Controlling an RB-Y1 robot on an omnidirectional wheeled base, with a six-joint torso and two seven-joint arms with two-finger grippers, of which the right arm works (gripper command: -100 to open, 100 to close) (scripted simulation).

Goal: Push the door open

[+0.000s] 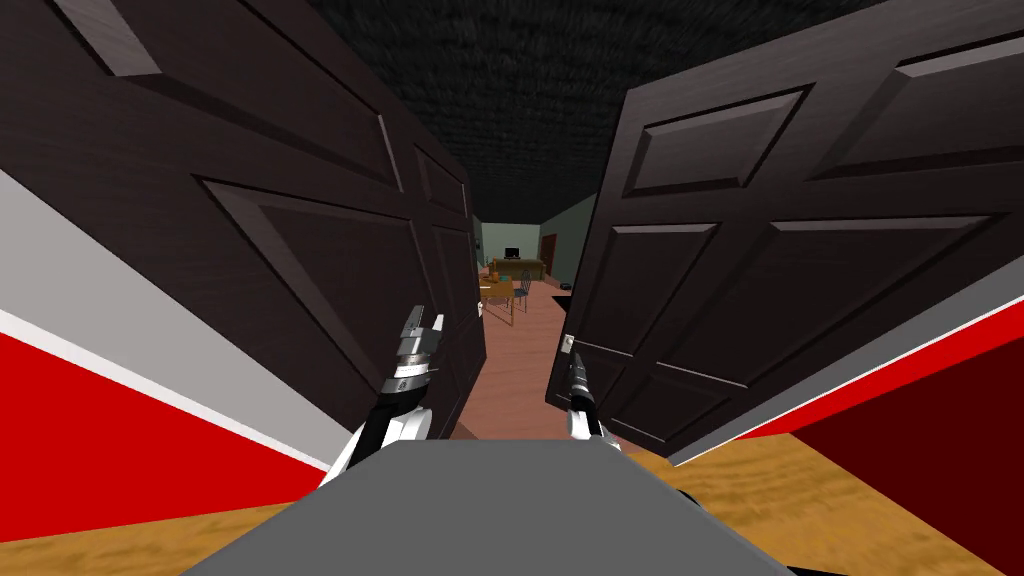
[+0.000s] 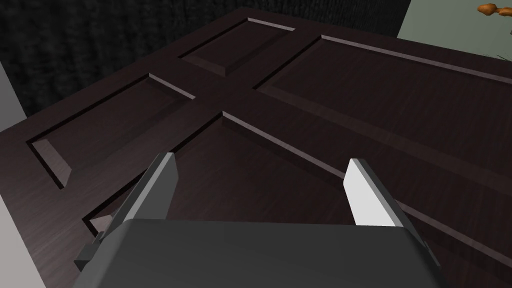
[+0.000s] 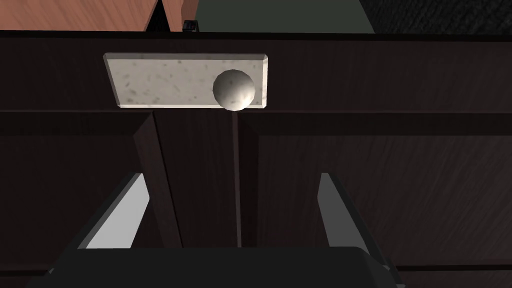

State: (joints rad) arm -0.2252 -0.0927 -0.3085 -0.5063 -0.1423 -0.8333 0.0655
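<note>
- Left door (image 1: 250,230): one dark panelled leaf, standing angled open, with its free edge bordering the gap.
- Left pincer (image 2: 265,167): both fingers spread wide, holding nothing. It points at the left door's sunken panels, close to the face; whether it touches cannot be told.
- Gap (image 1: 515,340): a narrow opening between the two free edges. A strip of reddish floor (image 1: 515,375) runs through it to a far room, where one small table (image 1: 497,290) stands in front of a desk at the wall.
- Right pincer (image 3: 232,180): fingers spread, holding nothing, aimed at the right leaf just short of the knob.
- Knob (image 3: 234,89): one pale round knob on one pale speckled plate (image 3: 165,80), near the right door's free edge.
- Right door (image 1: 800,260): one dark panelled leaf, also angled open.
- Count: two leaves, two pincers, two knobs, two plates.
</note>
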